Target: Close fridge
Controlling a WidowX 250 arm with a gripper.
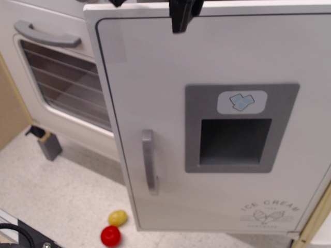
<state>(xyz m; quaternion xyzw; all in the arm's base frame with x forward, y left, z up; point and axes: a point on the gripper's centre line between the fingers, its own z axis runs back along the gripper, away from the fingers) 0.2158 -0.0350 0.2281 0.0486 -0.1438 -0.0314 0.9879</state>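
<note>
I see the white fridge door [207,129] filling most of the view, its face nearly square to the camera. Its grey vertical handle [149,161] sits at lower left, the grey dispenser panel [239,127] at centre right, and the "ICE CREAM" print [269,208] below it. The black hand [183,13] touches the door's top edge; most of it is cropped, so I cannot tell how far it is open. Left of the door stands the oven door [57,77]. A yellow ball [118,217] and a red ball [110,235] lie on the floor [51,196].
</note>
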